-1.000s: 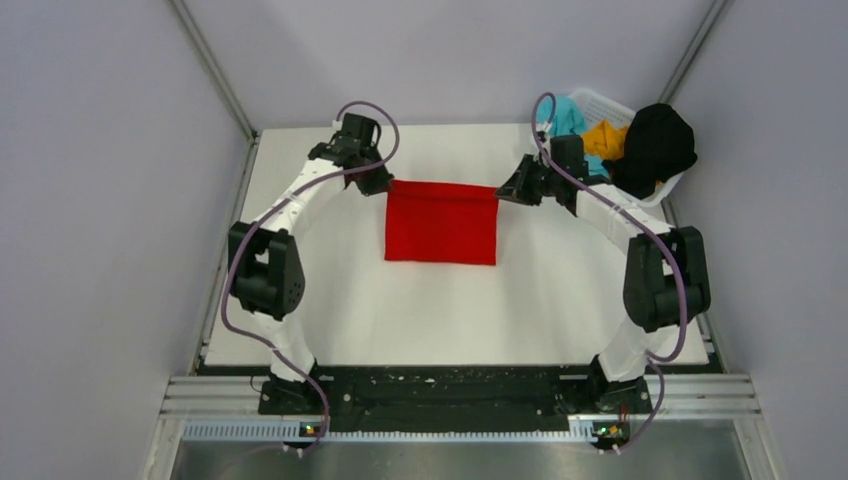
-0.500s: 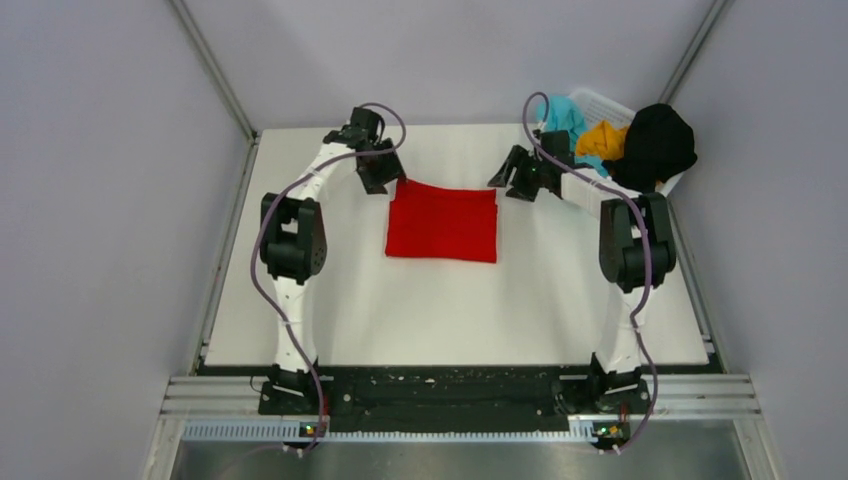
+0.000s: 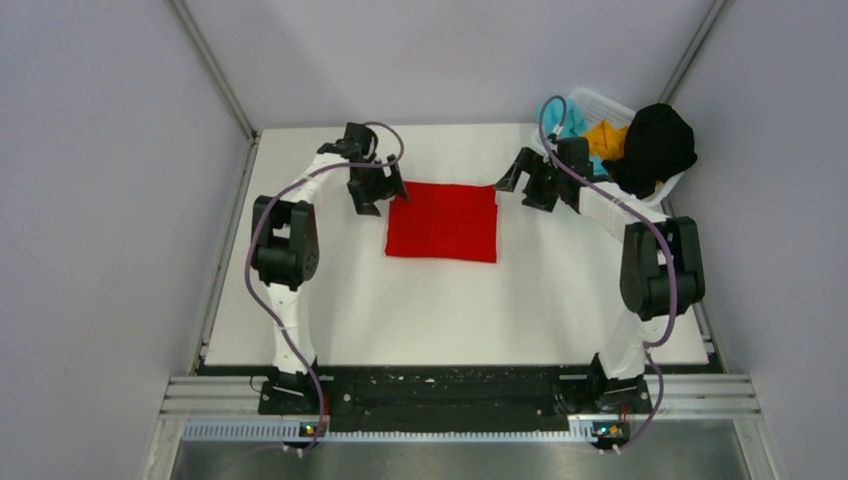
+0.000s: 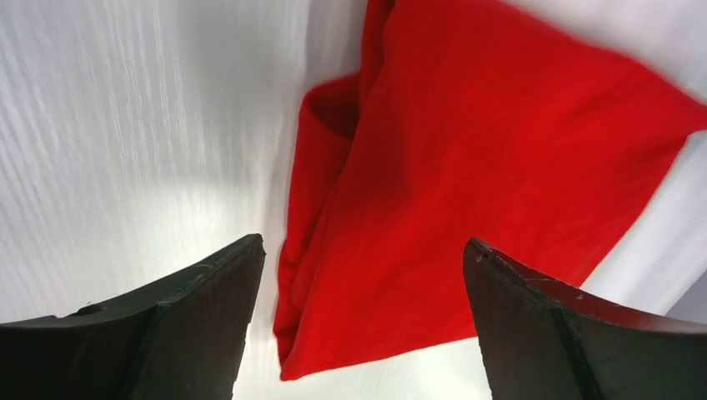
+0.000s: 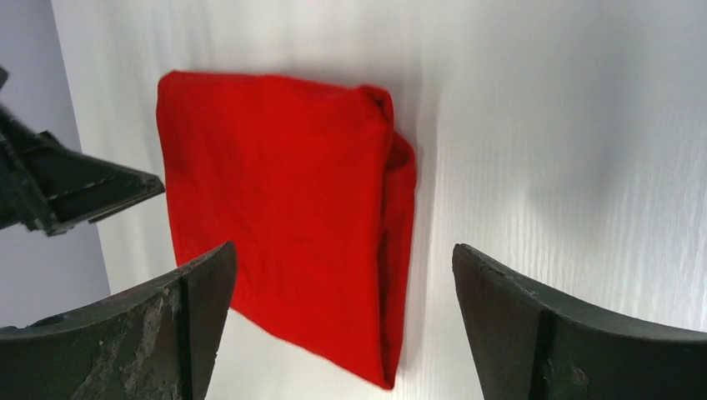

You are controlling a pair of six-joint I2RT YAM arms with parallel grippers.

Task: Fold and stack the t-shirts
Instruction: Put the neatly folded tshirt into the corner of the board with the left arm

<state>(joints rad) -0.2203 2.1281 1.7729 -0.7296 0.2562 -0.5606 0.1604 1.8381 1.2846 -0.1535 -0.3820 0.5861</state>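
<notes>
A red t-shirt (image 3: 442, 221) lies folded into a flat rectangle on the white table (image 3: 450, 310), toward the back. My left gripper (image 3: 383, 190) hovers open just off its back left corner; in the left wrist view the red t-shirt (image 4: 467, 183) shows between the spread fingers (image 4: 208, 308), untouched. Off the back right corner, my right gripper (image 3: 522, 184) is open too, and the red t-shirt (image 5: 283, 225) lies below its parted fingertips (image 5: 200, 300). Teal (image 3: 566, 113), orange-yellow (image 3: 605, 137) and black (image 3: 655, 146) t-shirts are heaped in the basket.
A white mesh basket (image 3: 604, 101) sits at the table's back right corner, close behind the right arm. Grey walls enclose the table on three sides. The arm bases stand on a black rail (image 3: 450, 388) at the near edge.
Both grippers have gone from shut on the red t-shirt's back corners to open, letting it go. They hover over the table and the shirt now rests flat.
</notes>
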